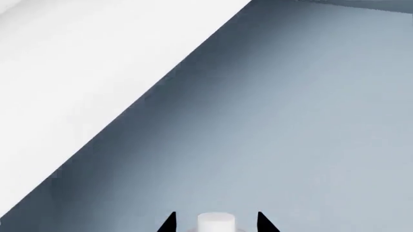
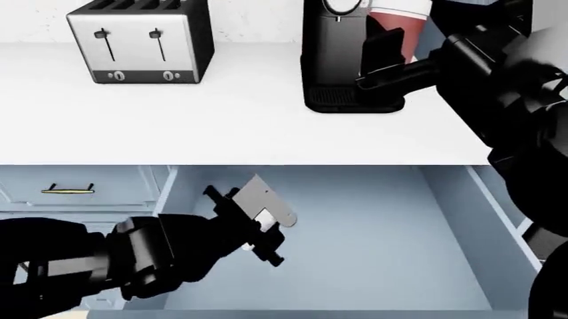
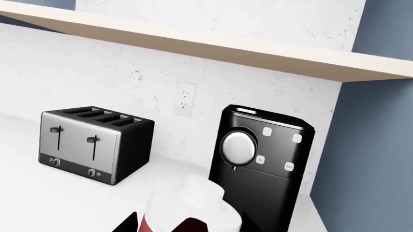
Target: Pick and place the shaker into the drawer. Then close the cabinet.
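Drawer [image 2: 373, 232] pulled out below the white counter [image 2: 222, 126], blue-grey, smooth inside. Left gripper [image 2: 257, 229] reaches into the drawer, clasping the shaker [image 1: 215, 222], a small white cylinder. The left wrist view shows the shaker, its flat end toward the drawer floor; the head view partly hides it. Right gripper [image 3: 174, 224], above the counter by the coffee machine [image 3: 261, 164], holds a red-and-white object [image 3: 190, 208].

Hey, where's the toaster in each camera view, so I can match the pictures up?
Head view: the toaster stands at upper left, at the back of the white counter.
Right wrist view: the toaster stands on the counter against the wall.
Left wrist view: not in it.
Shared landmark: the black coffee machine beside the toaster, in the head and right wrist views.
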Controlling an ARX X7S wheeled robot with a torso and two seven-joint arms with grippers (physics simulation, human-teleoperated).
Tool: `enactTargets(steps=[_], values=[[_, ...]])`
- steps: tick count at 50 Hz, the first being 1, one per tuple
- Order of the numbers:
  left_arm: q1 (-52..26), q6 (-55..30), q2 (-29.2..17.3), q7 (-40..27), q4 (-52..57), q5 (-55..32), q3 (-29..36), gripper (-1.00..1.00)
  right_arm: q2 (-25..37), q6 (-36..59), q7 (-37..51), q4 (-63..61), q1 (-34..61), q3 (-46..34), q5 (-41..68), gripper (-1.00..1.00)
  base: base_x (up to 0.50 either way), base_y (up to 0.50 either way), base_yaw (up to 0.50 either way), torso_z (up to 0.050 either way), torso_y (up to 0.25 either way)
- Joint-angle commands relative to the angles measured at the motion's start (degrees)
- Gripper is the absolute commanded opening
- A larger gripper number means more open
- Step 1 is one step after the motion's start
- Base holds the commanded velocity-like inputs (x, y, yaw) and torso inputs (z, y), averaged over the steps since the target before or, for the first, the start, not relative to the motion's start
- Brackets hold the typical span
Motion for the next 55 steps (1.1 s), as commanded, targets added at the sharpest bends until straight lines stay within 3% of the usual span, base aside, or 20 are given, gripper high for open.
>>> enactTargets(steps=[1,12,13,30,35,40,47,55], values=[[4.05,-0.61,2.2,0.5,-3.25,0.56,1.77,-1.0,0.8,-1.27,0.14,-0.23,-0.37,-0.9,0.17,-1.0,0.0,0.0,0.0,0.0,0.0],[4.57,-1.91,2.24,-0.07,-2.75,1.61,2.97,-1.0,1.21,-2.24,0.96,-0.65,-0.86,-1.47,1.15,-1.0,0.0,0.0,0.0,0.0,0.0],[3.86,-2.02,1.95,-0.43,-2.15,1.3,2.59,1.0,1.23,-2.29,1.08,-0.64,-0.79,-1.53,1.29,-1.0,0.0,0.0,0.0,0.0,0.0],[-14.19,2.67,-11.97,-12.03,24.07,3.34,-5.16,1.0,1.7,-3.08,1.63,-0.14,-0.64,-3.06,2.86,-1.0,0.0,0.0,0.0,0.0,0.001],[-18.76,2.96,-16.36,-12.92,29.25,0.92,-7.84,1.0,3.88,-0.09,5.62,3.09,0.24,-4.49,11.93,-1.0,0.0,0.0,0.0,0.0,0.0],[-21.05,4.36,-20.36,-14.08,32.18,-0.43,-10.01,1.0,9.06,2.57,11.25,8.68,4.24,-11.01,25.29,-1.0,0.0,0.0,0.0,0.0,0.0],[-21.55,7.29,-25.92,-16.01,35.96,-5.38,-12.95,1.0,12.96,4.34,12.37,14.17,8.5,-22.83,37.34,-1.0,0.0,0.0,0.0,0.0,0.0],[-20.93,8.14,-29.92,-17.74,40.54,-4.95,-12.96,1.0,13.19,6.33,5.62,16.06,4.62,-27.33,34.74,-1.0,0.0,0.0,0.0,0.0,0.0]])
